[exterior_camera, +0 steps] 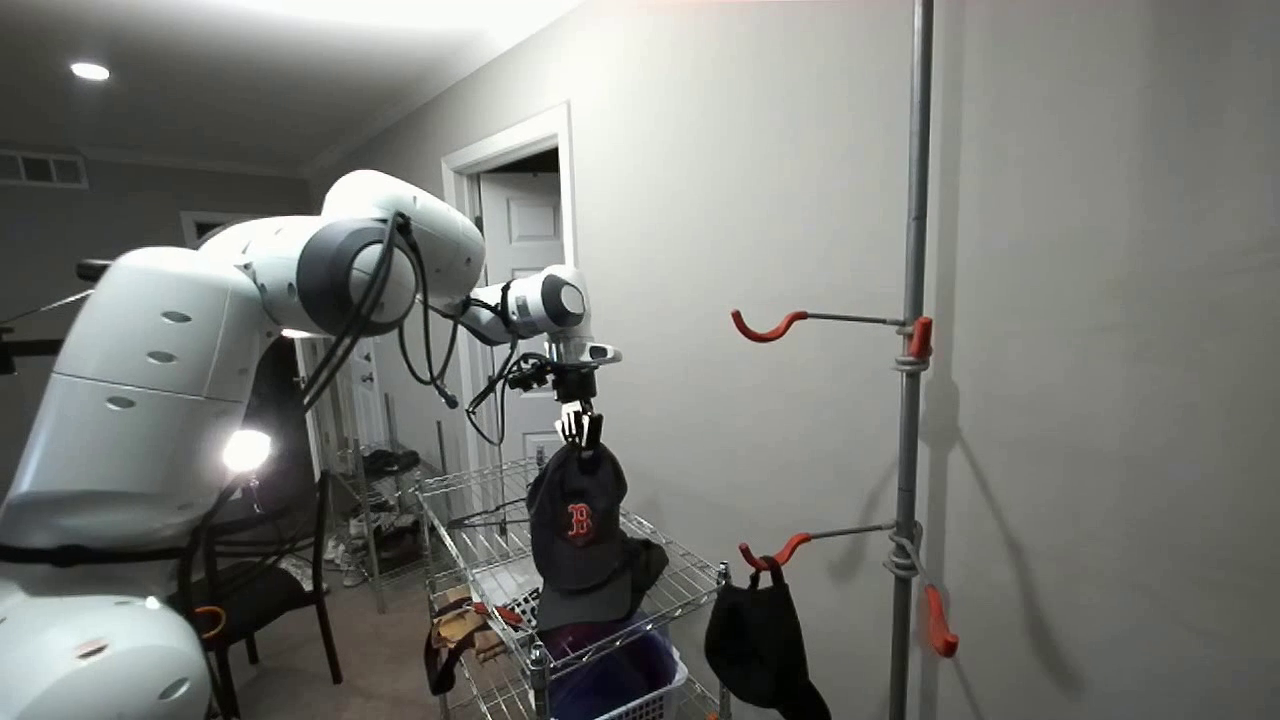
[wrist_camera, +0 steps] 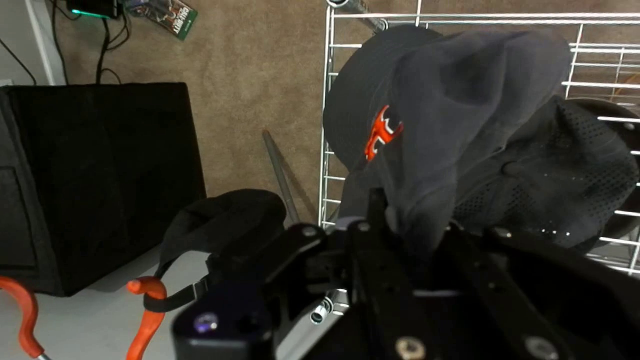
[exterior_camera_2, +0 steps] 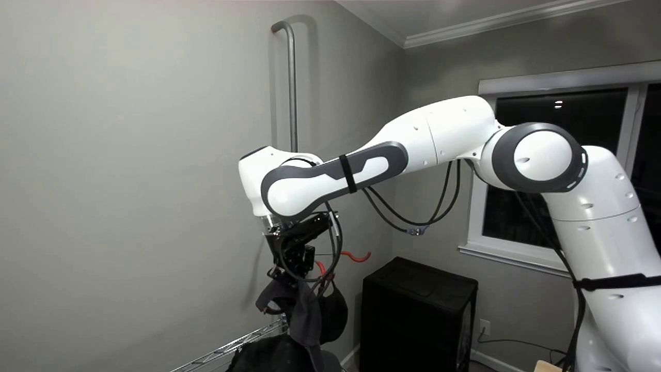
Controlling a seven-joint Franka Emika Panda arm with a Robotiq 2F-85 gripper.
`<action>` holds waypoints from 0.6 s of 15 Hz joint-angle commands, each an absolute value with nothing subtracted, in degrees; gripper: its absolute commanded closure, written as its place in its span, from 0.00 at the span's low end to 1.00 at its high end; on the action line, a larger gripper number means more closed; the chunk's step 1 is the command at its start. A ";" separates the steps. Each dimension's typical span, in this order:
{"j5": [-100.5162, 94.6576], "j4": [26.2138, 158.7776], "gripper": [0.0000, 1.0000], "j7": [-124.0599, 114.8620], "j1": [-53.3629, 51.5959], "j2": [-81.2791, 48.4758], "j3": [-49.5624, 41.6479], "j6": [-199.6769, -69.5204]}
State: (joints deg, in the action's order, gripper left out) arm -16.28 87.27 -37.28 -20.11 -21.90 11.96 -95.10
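Grey-black and red-marked: showed the cap (exterior_camera: 578, 556) pinched by the gripper (exterior_camera: 580, 436), hanging above the wire rack (exterior_camera: 540, 668). Displayed its B emblem (exterior_camera: 580, 522) whole in an exterior view alone; distinguished a perforated cap (wrist_camera: 545, 185) only in the wrist view. Cut off the rack below in both exterior views; left contact between brim (exterior_camera: 585, 608) and rack undecided.

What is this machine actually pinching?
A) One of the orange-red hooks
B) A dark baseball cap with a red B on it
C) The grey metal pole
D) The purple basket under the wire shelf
B: the end effector is closed on the dark baseball cap, whose fabric bunches between the jaws in the wrist view, while its red B shows clearly in an exterior view.
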 commanded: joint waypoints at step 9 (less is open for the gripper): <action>-16.40 76.76 0.94 -35.35 -26.67 -34.25 9.35 -87.97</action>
State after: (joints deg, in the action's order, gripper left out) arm -16.34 81.43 -37.28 -25.18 -31.00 10.38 -90.56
